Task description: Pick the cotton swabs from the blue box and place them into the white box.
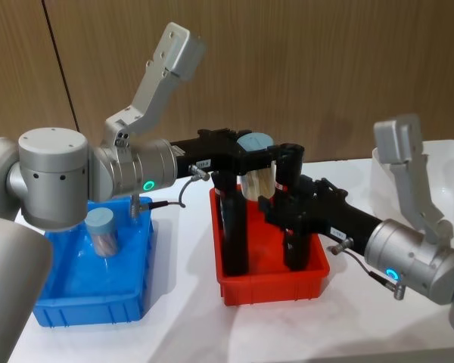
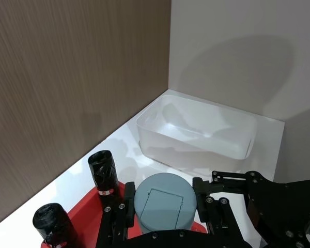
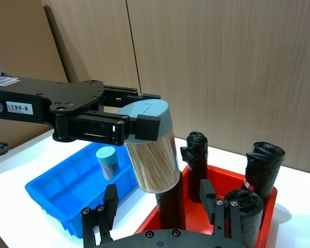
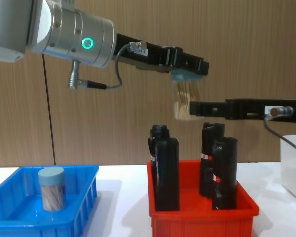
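Observation:
My left gripper is shut on a cotton swabs jar, gripping it at its pale blue lid high above the red bin. The clear body full of sticks hangs below the left gripper. My right gripper is open, its fingers spread just before the jar's lower part; in the chest view the right gripper reaches in beside the jar. A second jar stands upright in the blue box. The white box stands at the far right.
A red bin in the middle of the table holds several tall black bottles, directly under the held jar. A wooden wall runs behind the table. The blue box sits at the left, near the front edge.

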{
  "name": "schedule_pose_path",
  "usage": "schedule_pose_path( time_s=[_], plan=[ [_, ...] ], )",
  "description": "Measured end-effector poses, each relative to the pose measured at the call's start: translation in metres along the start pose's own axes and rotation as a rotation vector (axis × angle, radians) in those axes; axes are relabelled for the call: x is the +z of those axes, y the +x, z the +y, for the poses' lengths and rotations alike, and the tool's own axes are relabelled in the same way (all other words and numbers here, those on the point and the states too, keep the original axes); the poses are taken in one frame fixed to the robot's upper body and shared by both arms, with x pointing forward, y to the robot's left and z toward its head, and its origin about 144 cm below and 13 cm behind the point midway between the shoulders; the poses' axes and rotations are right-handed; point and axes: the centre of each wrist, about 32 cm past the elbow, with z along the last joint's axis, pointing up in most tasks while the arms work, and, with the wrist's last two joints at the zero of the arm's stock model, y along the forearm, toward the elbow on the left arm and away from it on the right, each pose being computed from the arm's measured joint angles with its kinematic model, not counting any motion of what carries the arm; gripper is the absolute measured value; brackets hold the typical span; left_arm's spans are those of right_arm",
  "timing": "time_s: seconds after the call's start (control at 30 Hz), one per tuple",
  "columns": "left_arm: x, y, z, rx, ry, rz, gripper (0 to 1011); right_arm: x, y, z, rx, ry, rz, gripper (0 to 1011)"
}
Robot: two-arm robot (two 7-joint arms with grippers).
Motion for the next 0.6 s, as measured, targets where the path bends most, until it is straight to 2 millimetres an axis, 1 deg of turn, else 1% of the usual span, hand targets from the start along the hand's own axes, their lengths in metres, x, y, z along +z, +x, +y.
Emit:
schedule_pose_path(
  time_s=[0.6],
  plan=[
    [0.0,0.0,0.0,0.0,0.0,0.0,670,0.002,0.001,0.022,0.009,-0.008,-0.013,1002]
  ],
)
